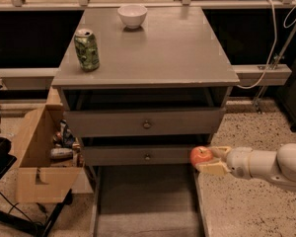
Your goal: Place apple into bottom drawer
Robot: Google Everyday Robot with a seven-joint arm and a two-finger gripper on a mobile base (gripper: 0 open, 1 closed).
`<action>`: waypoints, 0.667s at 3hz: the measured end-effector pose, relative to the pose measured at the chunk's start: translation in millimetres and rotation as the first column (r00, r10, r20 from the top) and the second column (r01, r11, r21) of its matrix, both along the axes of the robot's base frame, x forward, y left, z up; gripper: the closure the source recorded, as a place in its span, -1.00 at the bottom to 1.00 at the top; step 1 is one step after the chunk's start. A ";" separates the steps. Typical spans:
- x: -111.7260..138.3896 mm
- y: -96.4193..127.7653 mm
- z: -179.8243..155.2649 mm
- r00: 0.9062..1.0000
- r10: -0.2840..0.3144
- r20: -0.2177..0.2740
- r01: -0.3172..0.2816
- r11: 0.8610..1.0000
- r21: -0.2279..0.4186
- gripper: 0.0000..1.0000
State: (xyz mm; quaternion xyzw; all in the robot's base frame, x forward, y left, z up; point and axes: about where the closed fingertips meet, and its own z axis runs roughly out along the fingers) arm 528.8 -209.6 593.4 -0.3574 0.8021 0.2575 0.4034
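The apple [201, 155] is small, round and red-orange. My gripper [206, 159] is shut on it, with one pale finger above and one below. The white arm reaches in from the right. The apple hangs at the right front corner of the grey cabinet, level with the middle drawer [143, 155]. The bottom drawer [143, 201] is pulled out below, a wide shallow grey tray with a bare floor. The apple is just above the drawer's right wall [198, 201].
A green can [87, 49] and a white bowl [132, 15] stand on the cabinet top. The top drawer [144, 122] is shut. A cardboard box [39, 154] with clutter sits on the floor at the left. Speckled floor lies to the right.
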 end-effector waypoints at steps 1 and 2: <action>0.0 0.0 0.0 1.000 0.000 0.000 0.000 1.000 0.000 1.00; 3.1 18.8 -19.5 0.999 0.038 0.019 -0.038 0.999 -0.011 1.00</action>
